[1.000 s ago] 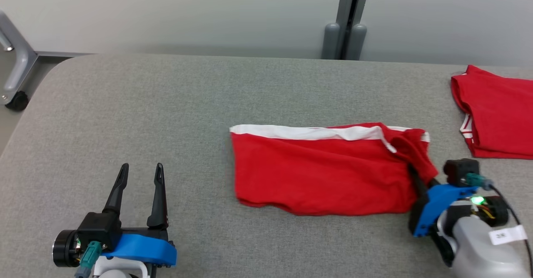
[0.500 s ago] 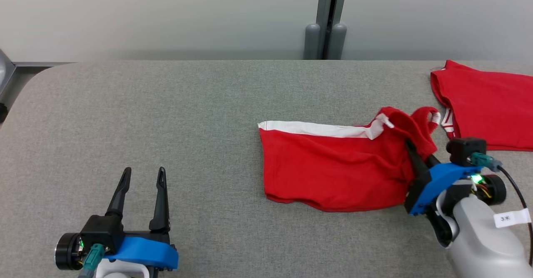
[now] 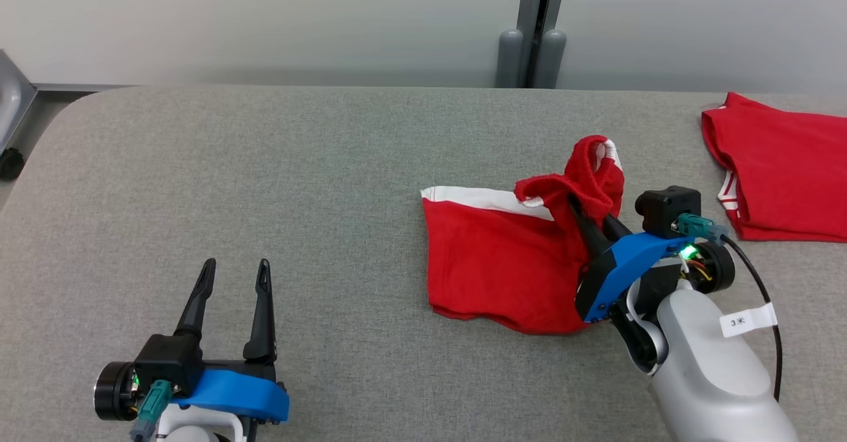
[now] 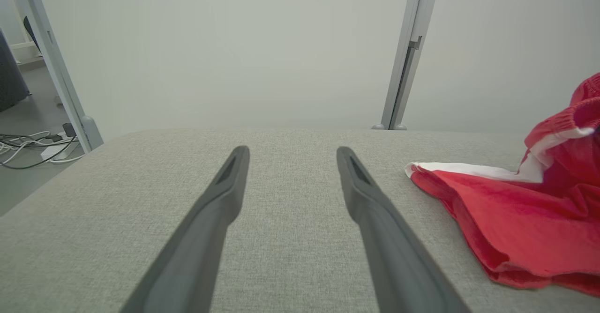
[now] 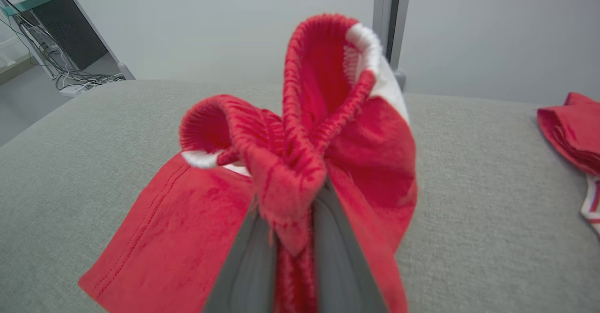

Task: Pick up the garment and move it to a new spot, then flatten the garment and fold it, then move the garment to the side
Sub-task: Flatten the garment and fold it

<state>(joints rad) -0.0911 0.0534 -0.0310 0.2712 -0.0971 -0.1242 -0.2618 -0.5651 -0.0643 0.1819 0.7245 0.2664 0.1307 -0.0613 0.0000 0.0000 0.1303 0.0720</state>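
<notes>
Fingers (image 5: 251, 271) of right gripper (image 3: 577, 205): pressed together on a bunch of ribbed waistband (image 5: 323, 41), holding it clear of the surface; those of left gripper (image 3: 236, 266): spread apart, holding nothing, well apart from the cloth. Bench (image 3: 265, 151): grey fabric top, carrying everything. Garment (image 3: 496, 263): red, right of centre, right end raised, rest trailing flat on bench. Second red garment (image 3: 781, 171): folded, far right, apart. White stripe (image 3: 483, 197): along far edge. Handling, as judged: light, limp, not slippery; sags and drags from a single hold, so best taken at waistband or at two corners to keep layers together.
</notes>
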